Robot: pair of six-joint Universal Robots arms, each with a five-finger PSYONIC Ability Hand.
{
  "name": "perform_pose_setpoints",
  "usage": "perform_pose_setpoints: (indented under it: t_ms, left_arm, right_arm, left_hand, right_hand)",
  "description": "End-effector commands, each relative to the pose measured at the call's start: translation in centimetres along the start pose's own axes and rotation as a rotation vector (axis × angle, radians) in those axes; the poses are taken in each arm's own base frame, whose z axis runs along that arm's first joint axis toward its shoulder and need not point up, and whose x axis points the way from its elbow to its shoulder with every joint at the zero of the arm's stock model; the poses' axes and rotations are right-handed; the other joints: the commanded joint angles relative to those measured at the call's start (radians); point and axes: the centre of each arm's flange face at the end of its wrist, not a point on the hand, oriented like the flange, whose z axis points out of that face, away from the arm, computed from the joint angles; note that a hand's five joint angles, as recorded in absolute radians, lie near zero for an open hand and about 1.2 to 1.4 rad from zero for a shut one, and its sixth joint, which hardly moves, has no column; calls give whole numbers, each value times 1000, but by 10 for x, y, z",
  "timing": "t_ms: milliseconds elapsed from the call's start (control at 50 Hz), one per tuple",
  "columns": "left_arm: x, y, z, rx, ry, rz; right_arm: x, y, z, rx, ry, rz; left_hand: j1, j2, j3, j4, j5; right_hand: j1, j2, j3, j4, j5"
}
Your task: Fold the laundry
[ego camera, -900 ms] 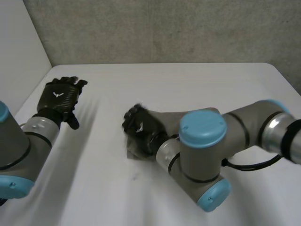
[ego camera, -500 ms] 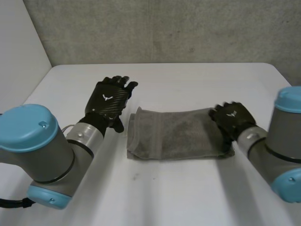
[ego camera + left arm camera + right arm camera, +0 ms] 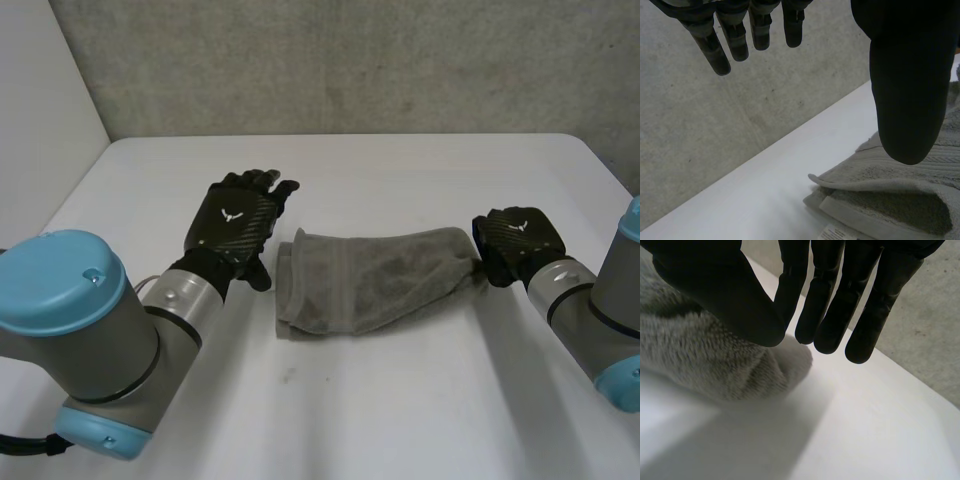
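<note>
One white table (image 3: 400,420), folded grey terry towel (image 3: 370,280) at its centre.
Right hand (image 3: 515,240) at 3 o'clock pinches the towel's end, thumb against fingers; left hand (image 3: 235,225) at 9 o'clock hovers beside the other end, fingers straight. Likely mid-fold: next, bring the pinched end toward the front and lay it down straight.

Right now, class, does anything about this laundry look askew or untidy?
Yes. The towel is lopsided: its end pinched by the right hand is bunched narrow, while the other end's layers lie uneven, a label peeking out.
</note>
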Motion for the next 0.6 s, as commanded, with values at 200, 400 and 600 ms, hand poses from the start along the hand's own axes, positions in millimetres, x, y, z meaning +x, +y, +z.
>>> perform_pose_setpoints:
  t_ms: [200,400,600]
  left_arm:
    - [-1,4,-4,-17,-20,-1]
    - [-1,4,-4,-17,-19,-1]
    - [0,5,-4,-19,-15,0]
  right_arm:
    - [-13,14,-16,-116,-54,27]
    - [-10,32,-26,-195,-63,38]
    - [-8,33,-16,-160,-32,75]
  left_hand:
    - [8,19,20,19,-16]
    - [8,19,20,19,-16]
    - [8,19,20,19,-16]
  right_hand:
    - [-137,-338,-346,-354,-321]
    - [-179,-380,-389,-397,-363]
    - [-158,-359,-368,-376,-343]
